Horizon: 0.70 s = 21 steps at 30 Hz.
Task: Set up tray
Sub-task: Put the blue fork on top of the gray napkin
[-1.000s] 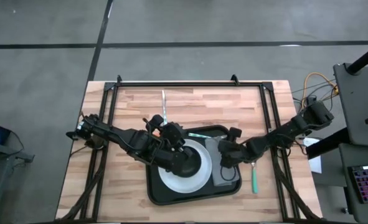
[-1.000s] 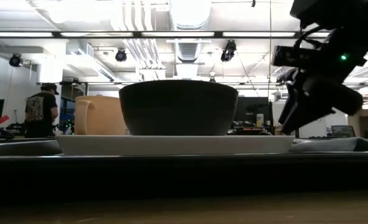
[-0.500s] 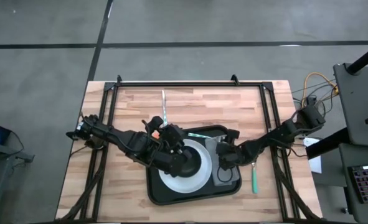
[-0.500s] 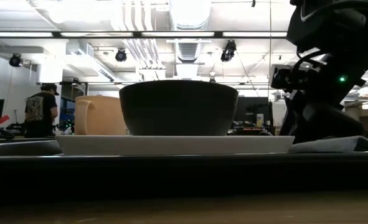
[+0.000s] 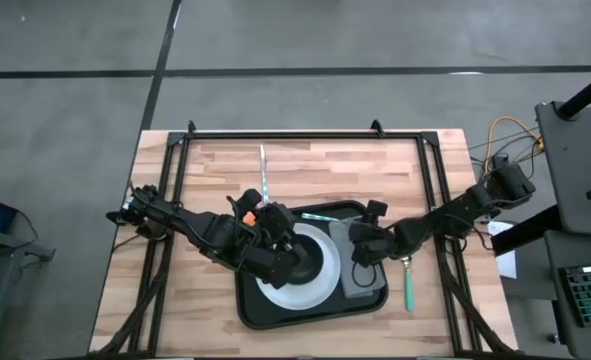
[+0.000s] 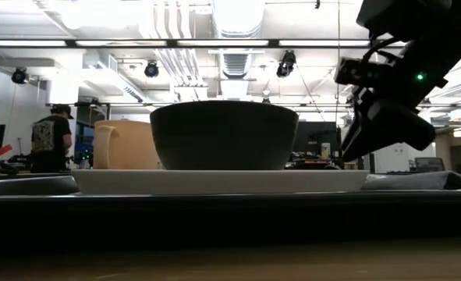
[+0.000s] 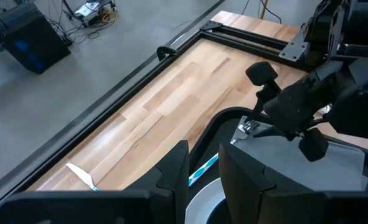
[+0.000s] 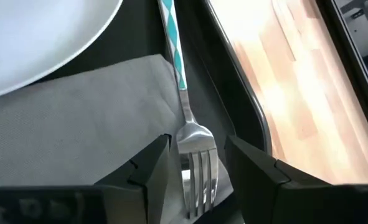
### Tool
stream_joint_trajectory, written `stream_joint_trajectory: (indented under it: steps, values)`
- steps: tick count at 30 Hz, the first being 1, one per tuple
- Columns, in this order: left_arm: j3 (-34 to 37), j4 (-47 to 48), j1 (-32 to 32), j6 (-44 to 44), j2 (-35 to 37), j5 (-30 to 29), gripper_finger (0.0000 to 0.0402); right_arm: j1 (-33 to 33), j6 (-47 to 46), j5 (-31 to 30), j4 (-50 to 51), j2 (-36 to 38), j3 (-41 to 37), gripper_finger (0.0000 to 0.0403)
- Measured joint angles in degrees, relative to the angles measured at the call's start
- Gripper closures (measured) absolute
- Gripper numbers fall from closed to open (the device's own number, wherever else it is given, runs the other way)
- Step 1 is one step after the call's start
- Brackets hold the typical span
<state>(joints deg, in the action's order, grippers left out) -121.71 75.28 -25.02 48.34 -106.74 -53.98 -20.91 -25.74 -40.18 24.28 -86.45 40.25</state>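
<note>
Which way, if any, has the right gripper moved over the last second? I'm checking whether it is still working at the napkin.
Yes. Over the grey napkin the right gripper dipped, then drew back, ending near its start.

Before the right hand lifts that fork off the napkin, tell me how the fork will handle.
The fork looks like thin metal, so probably stiff and light. Its smooth, narrow striped handle could slip or swing between the right hand's open fingers if gripped off-centre. It lies partly on the grey napkin, which looks soft and may drag or wrinkle with it.
</note>
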Motion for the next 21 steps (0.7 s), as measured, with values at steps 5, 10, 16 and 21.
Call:
stream_joint_trajectory:
  steps: [5, 10, 16, 21]
  values:
    - [0.0, 0.0, -0.1, 0.0, 0.0, 0.0, 0.0331, 0.1, 0.1, 0.2, -0.1, -0.8, -0.2, 0.0259]
    - [0.0, 0.1, -0.1, 0.0, 0.0, 0.0, 0.0331, 0.8, 0.4, 0.2, -0.5, -1.5, -1.5, 0.0262]
    - [0.0, 0.4, -0.1, 0.0, 0.0, 0.0, 0.0331, 1.5, 0.1, 2.3, -2.4, -1.8, -3.3, 0.0264]
    - [0.0, 0.7, -0.1, 0.0, 0.1, 0.0, 0.0331, 1.9, 0.4, 1.7, -3.0, -1.8, -3.7, 0.0264]
